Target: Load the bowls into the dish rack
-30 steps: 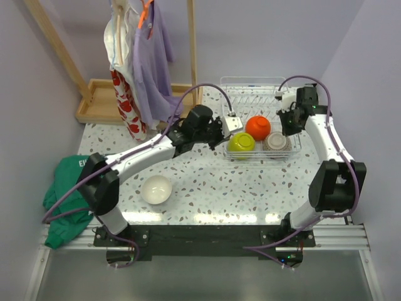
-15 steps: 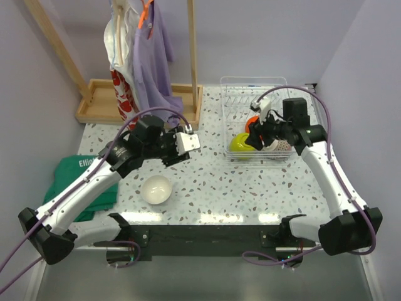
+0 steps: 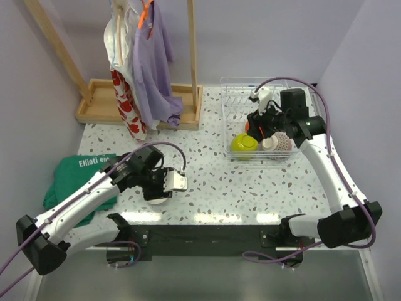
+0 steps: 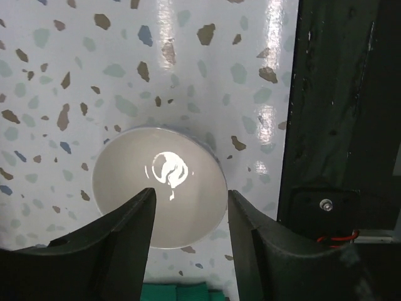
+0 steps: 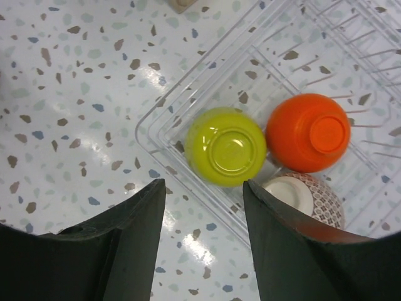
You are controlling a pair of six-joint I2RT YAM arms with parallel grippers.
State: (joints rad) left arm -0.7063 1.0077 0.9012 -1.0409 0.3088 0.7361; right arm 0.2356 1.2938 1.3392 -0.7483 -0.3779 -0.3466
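Observation:
A pale bowl (image 4: 160,194) stands upright on the speckled table near its front edge. My left gripper (image 4: 190,195) hangs open just above it, one finger over each side of the rim, and hides most of the bowl in the top view. The clear dish rack (image 3: 250,84) holds three bowls upside down: a lime green one (image 5: 225,145), an orange-red one (image 5: 308,132) and a white one with a reddish pattern (image 5: 304,197). My right gripper (image 5: 203,185) is open above the rack's near left corner, next to the lime bowl, with nothing in it.
A wooden tray base with posts (image 3: 100,103) holds hanging clothes (image 3: 147,63) at the back left. A green cloth (image 3: 75,175) lies at the table's left edge. The black front rail (image 4: 338,125) runs close beside the pale bowl.
Both grippers went from shut to open. The left arm swung back from the rack to the pale bowl at the front. The right arm moved in over the rack.

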